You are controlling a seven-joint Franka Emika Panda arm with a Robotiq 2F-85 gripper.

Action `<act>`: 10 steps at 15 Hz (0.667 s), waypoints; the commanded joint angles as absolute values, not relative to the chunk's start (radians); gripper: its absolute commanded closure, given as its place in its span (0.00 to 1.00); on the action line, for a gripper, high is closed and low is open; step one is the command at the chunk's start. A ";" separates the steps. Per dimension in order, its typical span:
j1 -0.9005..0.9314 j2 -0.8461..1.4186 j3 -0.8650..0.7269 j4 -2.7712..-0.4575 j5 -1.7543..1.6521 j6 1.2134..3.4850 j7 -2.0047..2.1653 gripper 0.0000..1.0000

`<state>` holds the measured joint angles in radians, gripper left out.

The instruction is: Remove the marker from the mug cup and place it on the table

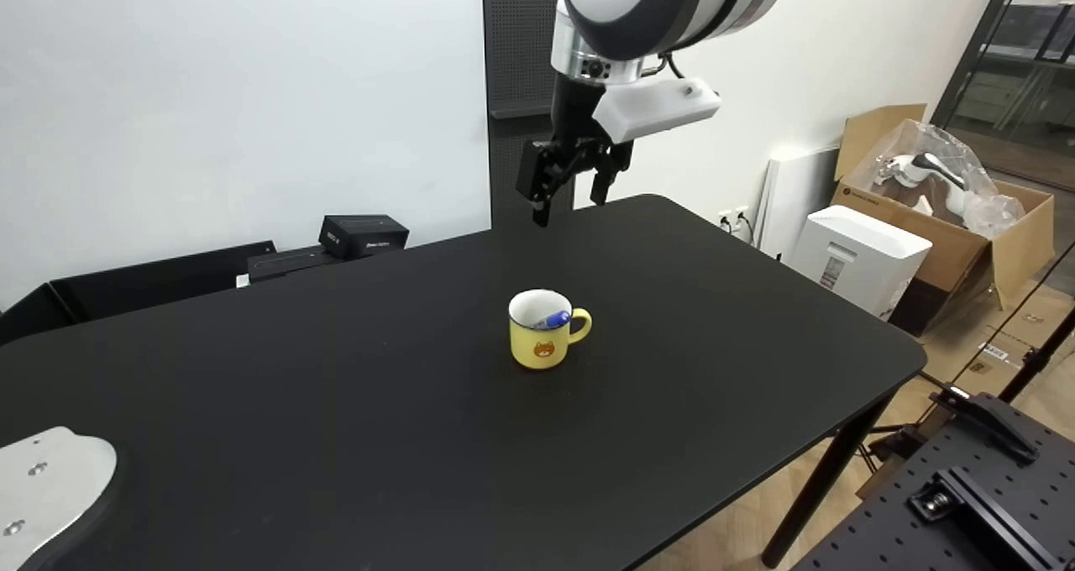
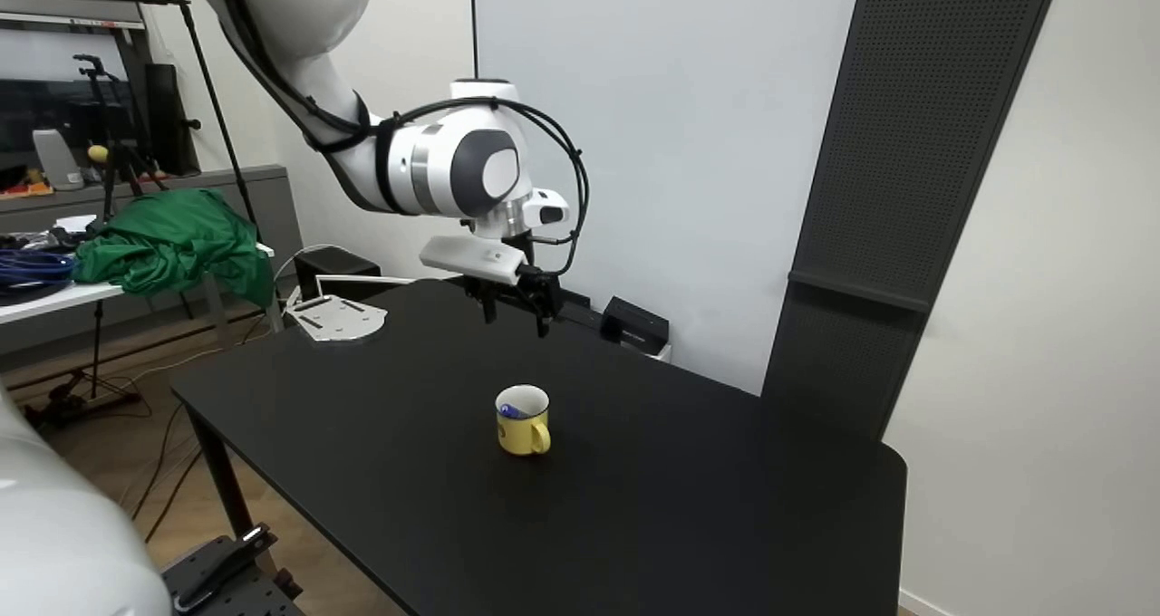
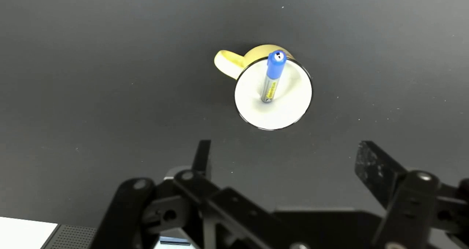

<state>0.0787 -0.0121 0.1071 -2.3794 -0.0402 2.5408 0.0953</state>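
All 3 views are brightly lit, with the gripper (image 3: 284, 148) slightly blurred in the wrist view

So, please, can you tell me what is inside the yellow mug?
One marker leans in the mug, blue end up, with white interior visible around it in the wrist view. The patch behind the marker is covered and cannot be seen.

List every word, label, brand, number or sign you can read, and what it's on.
None legible.
Marker: label lettering and cap mark, too small.
Black box: pale lettering, blurred.
White boxy unit: label, too small.
Open cardboard box: print, blurred.
Lower cardboard: sticker, too small.
Mug cup: animal face, no visible words.
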 commanded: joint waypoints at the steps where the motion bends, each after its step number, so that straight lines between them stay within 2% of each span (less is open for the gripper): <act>1: 0.086 0.015 0.103 -2.425 -0.047 2.626 0.119 0.00; 10: 0.086 0.131 0.080 -2.471 -0.046 2.687 0.110 0.00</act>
<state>0.0805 0.0991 0.0879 -2.4581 -0.0403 2.6629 0.0954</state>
